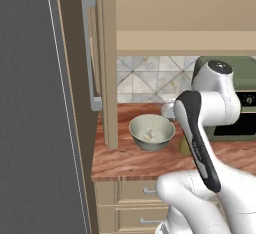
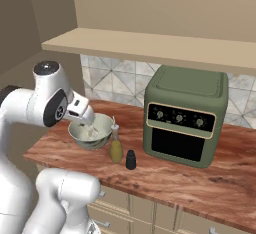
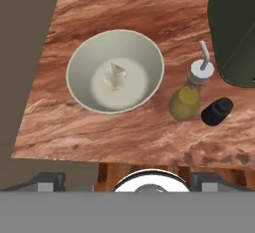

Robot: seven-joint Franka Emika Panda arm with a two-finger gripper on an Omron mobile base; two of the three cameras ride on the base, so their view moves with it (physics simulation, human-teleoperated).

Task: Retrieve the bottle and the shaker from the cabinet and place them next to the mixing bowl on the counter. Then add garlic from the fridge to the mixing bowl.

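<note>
The pale green mixing bowl [image 3: 79,58] stands on the wooden counter [image 3: 99,127] with a garlic bulb [image 3: 114,75] lying in its middle. Right of the bowl stands the bottle [image 3: 188,97] of yellow oil with a white spout. The small black shaker [image 3: 217,111] stands close beside the bottle. In the hand view my gripper [image 3: 128,179] hovers above the counter's front edge, looking down on the bowl. Its fingertips [image 3: 47,181] stand wide apart with nothing between them. From the right base view, the hand [image 2: 82,110] hangs over the bowl [image 2: 80,139], with bottle [image 2: 116,149] and shaker [image 2: 131,159] to the right.
A green toaster oven [image 2: 185,123] stands on the counter right of the bottle. The dark fridge [image 1: 30,128] and a tall cabinet panel with a grey handle [image 1: 90,53] rise to the left of the bowl [image 1: 150,143]. A shelf [image 2: 150,48] runs above the tiled wall.
</note>
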